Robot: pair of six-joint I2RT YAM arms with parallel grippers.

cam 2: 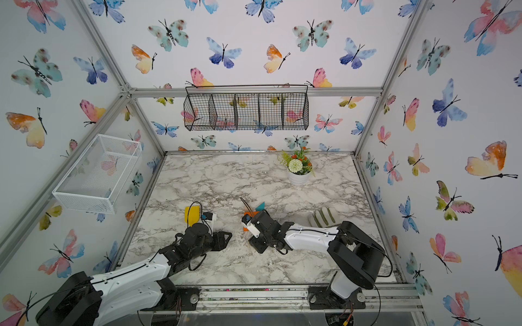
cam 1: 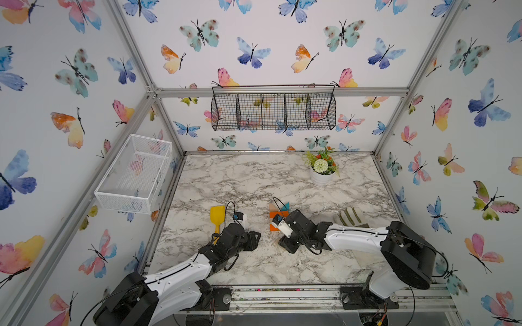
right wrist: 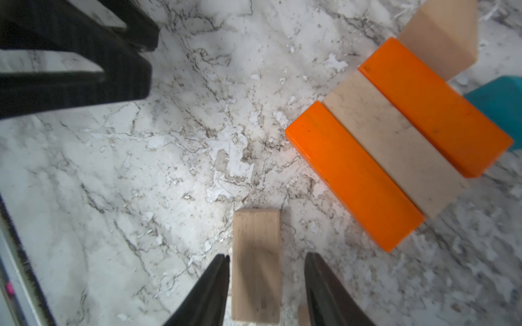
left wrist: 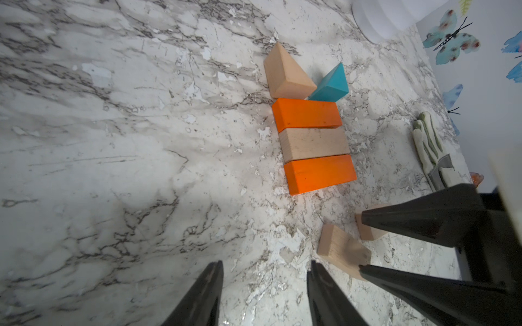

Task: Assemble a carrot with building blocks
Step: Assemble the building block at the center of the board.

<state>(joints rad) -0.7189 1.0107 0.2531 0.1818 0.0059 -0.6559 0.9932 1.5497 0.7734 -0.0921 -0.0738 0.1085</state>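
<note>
Marble table [cam 1: 240,175]: the carrot [left wrist: 313,144] lies flat mid-table, unfinished. Its orange, tan and orange bars touch side by side, with the tan triangle [left wrist: 285,73] and teal triangle [left wrist: 330,83] at one end.

My left gripper [left wrist: 266,262]: fingers partly spread over bare marble, holding nothing.

My right gripper [right wrist: 267,255]: fingers straddle a small tan block [right wrist: 255,265]. A gap shows on one side, so no grip. A second small block [left wrist: 370,232] sits just beside it.

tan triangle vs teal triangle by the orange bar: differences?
Tan triangle is bare wood; teal triangle is painted. Tan triangle sits at one end of the nearest orange bar, teal triangle at the other. Their tips point apart. Both lie flat on the table beside that bar.
</note>
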